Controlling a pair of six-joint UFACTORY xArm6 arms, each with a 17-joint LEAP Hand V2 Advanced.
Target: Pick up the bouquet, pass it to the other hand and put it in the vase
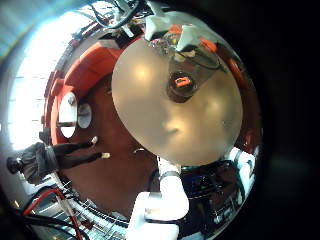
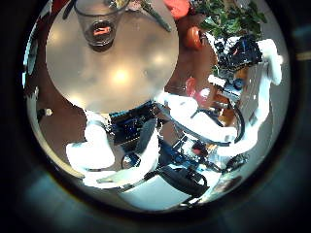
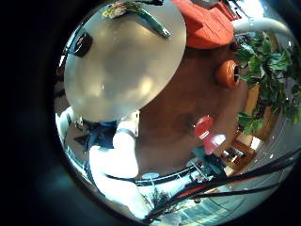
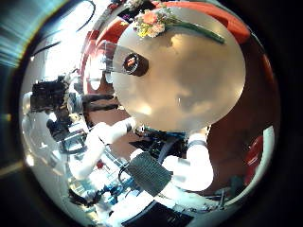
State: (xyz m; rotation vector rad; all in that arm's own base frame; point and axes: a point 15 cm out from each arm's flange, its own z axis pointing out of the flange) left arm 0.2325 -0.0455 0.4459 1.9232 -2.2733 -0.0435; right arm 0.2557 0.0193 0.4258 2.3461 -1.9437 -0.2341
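The bouquet lies flat on the round table near its edge, flower heads to one side and stems trailing along the rim. It also shows in the right little finger side palm view. The glass vase stands upright on the table, away from the bouquet; the left thumb side palm view and the left little finger side palm view look down into it. My right hand is high over the table, fingers relaxed, holding nothing. My left hand is likewise above the table, open and empty.
The table stands on a bare floor. A leafy potted plant and a round pot stand on the floor beyond it. A padded seat is near the bouquet's side of the table.
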